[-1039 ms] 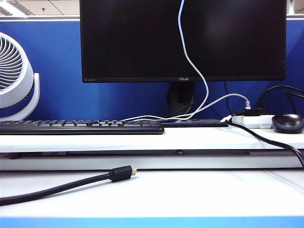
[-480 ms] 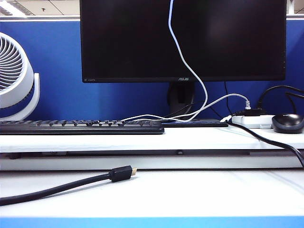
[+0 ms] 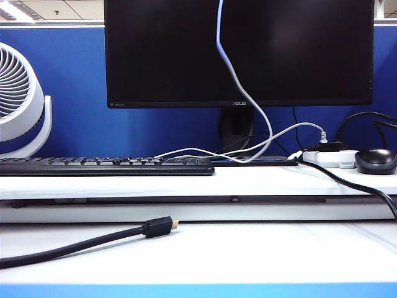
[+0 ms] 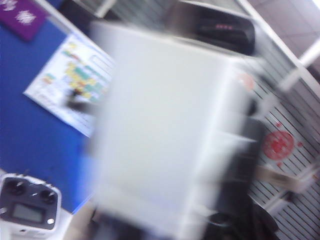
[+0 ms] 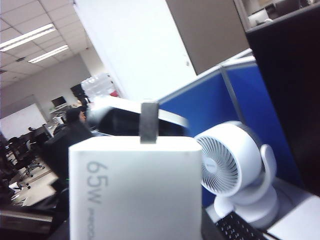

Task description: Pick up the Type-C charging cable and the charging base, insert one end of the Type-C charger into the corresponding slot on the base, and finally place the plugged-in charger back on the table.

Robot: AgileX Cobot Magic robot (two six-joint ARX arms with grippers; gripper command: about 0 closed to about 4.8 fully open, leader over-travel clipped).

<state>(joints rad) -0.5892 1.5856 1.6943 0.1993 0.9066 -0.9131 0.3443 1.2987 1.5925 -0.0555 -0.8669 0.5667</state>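
Both aloft past 12 o'clock: my right pincer seems clamped on the base (image 5: 135,190), my left pincer's gape I cannot tell, and the dangling cable (image 3: 239,87) could drag its plug out

The charging base (image 5: 135,187) is filling the lower middle of the right wrist view, showing smooth matt white plastic with grey print. The Type-C charging cable (image 3: 239,87) is hanging as a thin, smooth white cord. On the table (image 3: 248,254), which is looking smooth and matt white, a black cable (image 3: 74,245) is lying with a matt rubbery jacket and a gold metal tip. The monitor (image 3: 239,49) is showing dark glossy glass. The fan (image 5: 237,167) is gleaming in smooth white plastic.
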